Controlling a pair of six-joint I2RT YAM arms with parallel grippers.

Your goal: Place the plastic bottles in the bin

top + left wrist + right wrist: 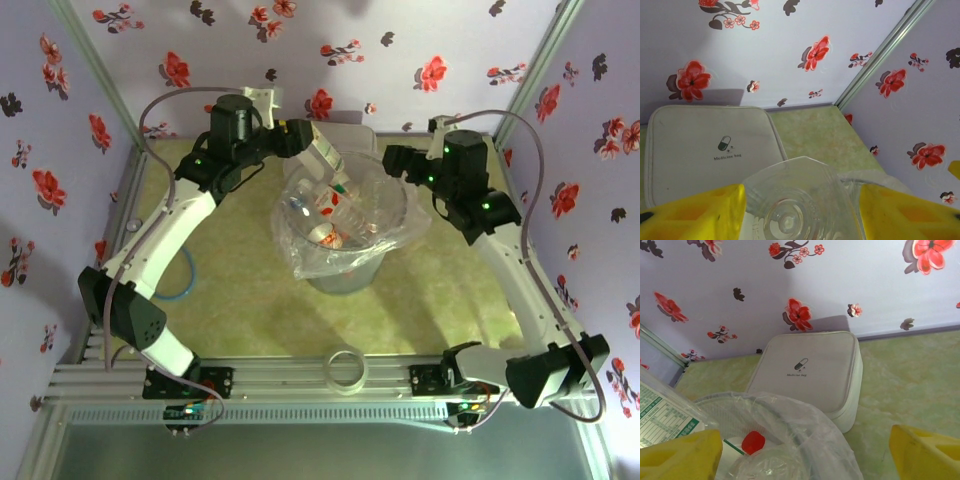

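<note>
**Ana:** Where's the bottle right now?

**Ben:** Between the two yellow fingers of the left pincer (801, 192). The bottle (792, 212) has its clear base turned back toward the wrist, and the rest of it slants down and forward into the bin (340, 278), which sits just under the fingertips.

**Ana:** Clenched on it?

**Ben:** I can't tell. A finger stands close against each side, but I can't see whether either one presses.

**Ana:** How would it handle?

**Ben:** It looks empty, so I'd judge it light. The walls are thin and would probably dent under a hard squeeze, and the smooth plastic is likely slippery. I'd take it across the body near the base, where the ribbed bottom stiffens it, and squeeze gently.

**Ana:** And the other arm?

**Ben:** The right pincer (805, 440) is released, with its fingers wide and nothing between them. The bin's crinkly liner lies just below it, with a red-capped bottle (753, 442) inside. A white pouch (705, 150) lies beyond both pincers.
</note>
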